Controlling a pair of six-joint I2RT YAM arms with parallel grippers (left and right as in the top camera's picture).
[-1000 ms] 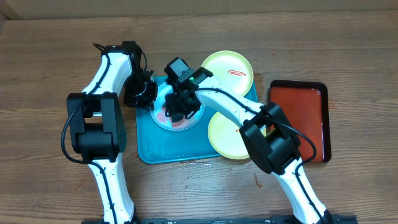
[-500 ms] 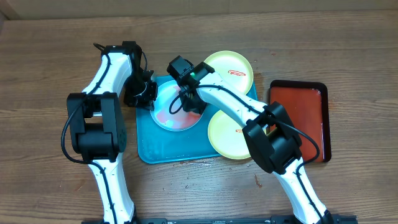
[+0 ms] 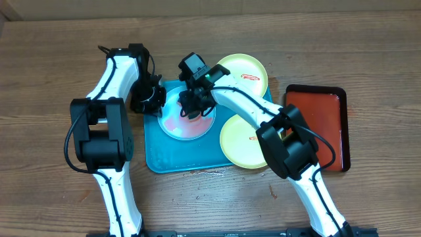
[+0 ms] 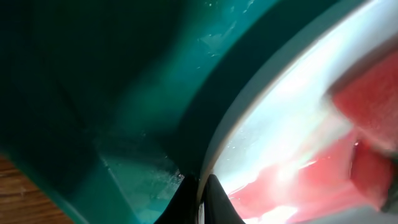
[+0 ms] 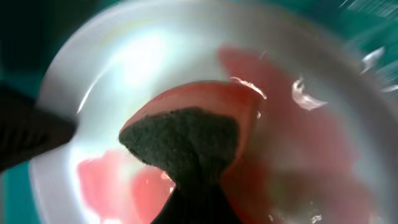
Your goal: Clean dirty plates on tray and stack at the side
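Plates number three. We find the light blue plate (image 3: 187, 120) lying flat inside the tray (image 3: 164, 155), toward its left half, with red smears across its pale centre. One yellow-green plate (image 3: 242, 72) sits at the tray's far right corner. The second yellow-green plate (image 3: 238, 143) sits at the tray's right side, partly covered by the right arm. The tray rests on the table (image 3: 52, 66), and a red tray (image 3: 316, 125) lies just beside it on the right.

Left gripper (image 3: 154, 100): positioned at the left rim of the light blue plate. In the left wrist view we see the rim passing between the two fingertips of the left gripper (image 4: 200, 202), which are clamped on it.

Right gripper (image 3: 192, 108): positioned over the light blue plate, near its upper middle. In the right wrist view we see the right gripper (image 5: 193, 202) closed on a sponge (image 5: 186, 140), with the dark scouring face toward the camera and the red body pressed against the plate surface. The sponge (image 4: 373, 106) also appears blurred at the right of the left wrist view.
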